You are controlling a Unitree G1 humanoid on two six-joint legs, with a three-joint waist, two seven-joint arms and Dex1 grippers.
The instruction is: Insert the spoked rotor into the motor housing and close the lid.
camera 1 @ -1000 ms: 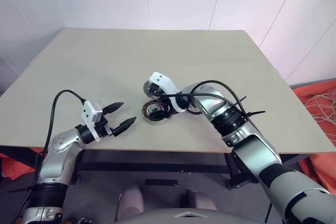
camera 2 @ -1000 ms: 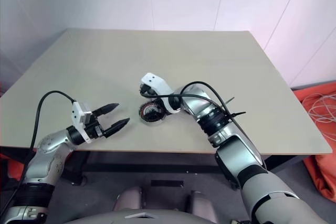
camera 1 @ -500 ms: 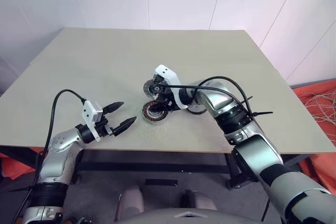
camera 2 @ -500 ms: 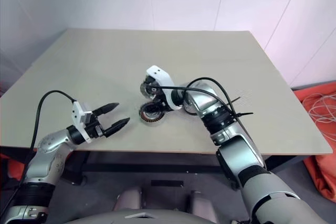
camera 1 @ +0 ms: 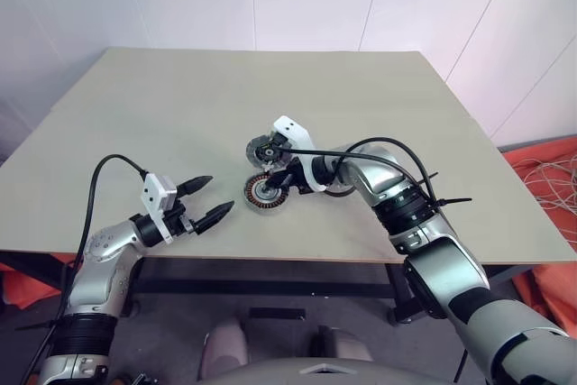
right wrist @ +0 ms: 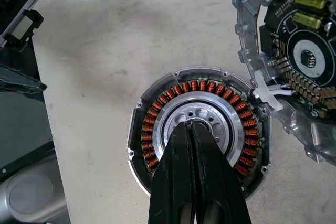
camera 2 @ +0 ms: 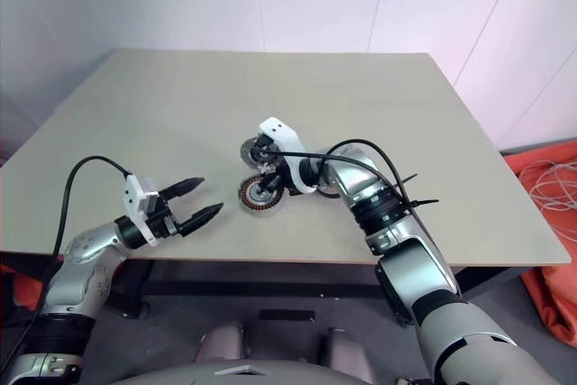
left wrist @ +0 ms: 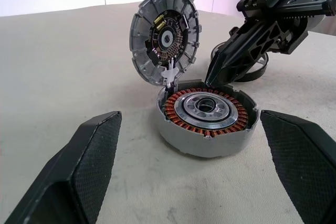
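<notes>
The motor housing [camera 1: 264, 191] lies flat on the table, its copper windings ringing a silver centre [right wrist: 198, 120]. The lid [left wrist: 164, 35] stands tilted on edge at the housing's far rim, joined to it by white wires, its circuit-board side facing the housing. My right gripper [right wrist: 190, 124] is shut on nothing, its tips just over the silver centre. My left gripper [camera 1: 219, 193] hangs open and empty to the left of the housing, fingers [left wrist: 79, 177] pointing at it. A flat round part [camera 1: 339, 188] lies behind my right wrist, mostly hidden; I cannot tell whether it is the spoked rotor.
The beige table [camera 1: 180, 105] stretches wide behind and to both sides of the parts. Its front edge runs just below my left gripper. An orange sheet with loose cables [camera 1: 550, 178] lies on the floor at the right.
My right gripper has gone from open to shut above the housing, and its wrist has turned, uncovering the upright lid. The left arm has not moved.
</notes>
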